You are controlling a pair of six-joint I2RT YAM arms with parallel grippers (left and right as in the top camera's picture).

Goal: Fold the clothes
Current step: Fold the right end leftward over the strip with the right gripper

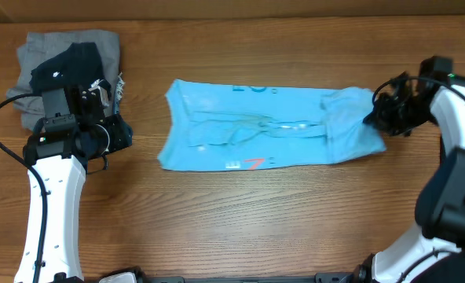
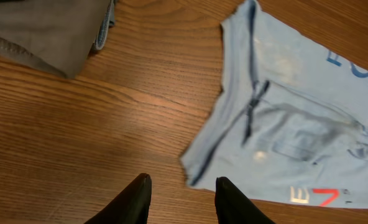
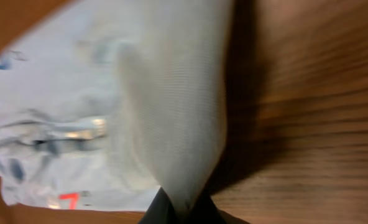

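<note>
The T-shirt (image 1: 256, 126) was spread mid-tabletop (image 1: 240, 224), its right edge pinched in the closed right hand (image 1: 371, 118). A pile (image 1: 60, 55) of grey and dark clothes was heaped at the left, partly overlapped by the left hand (image 2: 183, 190), which was held narrowly parted and empty.

Brown wooden table (image 1: 240, 228), grain running lengthwise, soft glossy sheen

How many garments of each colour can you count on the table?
light blue T-shirt: 1
grey garment: 1
dark navy garment: 1
Total: 3 visible; the pile on the left may hide more.
</note>
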